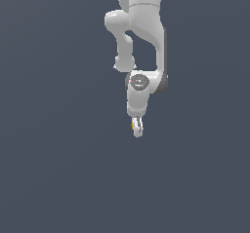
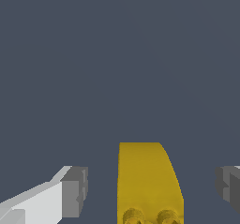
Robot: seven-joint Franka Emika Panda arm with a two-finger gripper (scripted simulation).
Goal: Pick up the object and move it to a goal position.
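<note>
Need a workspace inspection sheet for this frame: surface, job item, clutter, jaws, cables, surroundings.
Surface: plain dark grey-blue ground, uniform, no markings seen.
Job's things: yellow object sits between the fingers in the wrist view; in the exterior view only a sliver of yellow shows at the fingertips. Gaps show on both sides, so no contact is seen. Goal position: no marker seen.
Clutter: nothing seen.
Grippers: gripper open, jaws spread either side of the object; fingers grey-tipped.
Cables: nothing seen.
Surroundings: white arm enters from the top of the exterior view; nothing else seen.
</note>
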